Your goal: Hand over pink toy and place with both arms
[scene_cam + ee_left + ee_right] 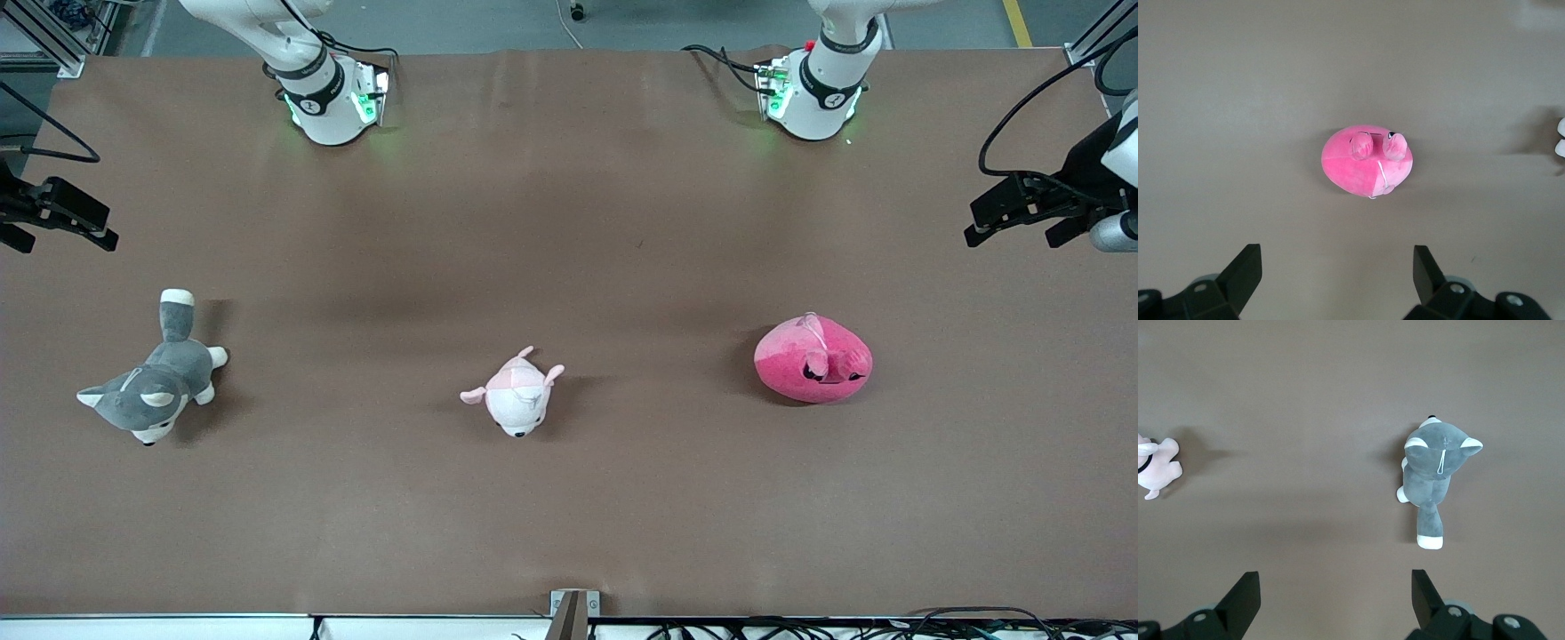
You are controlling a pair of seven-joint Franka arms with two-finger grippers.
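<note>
I'll drop L gripper (1335, 277), jaws wide, straight over pink toy (813, 359); R gripper (1331, 597) waits, spread, empty.

The front view looks steeply down on the whole table (569, 204), arm bases at 12 o'clock. Each wrist view looks straight down from high up: left over the pink toy (1367, 162), right over the husky (1432, 478). Both catch the pale plush (1155, 467).

Grey husky plush (153, 391) toward the right arm's end; pale pink-and-white plush (516, 395) mid-table (569, 222).
</note>
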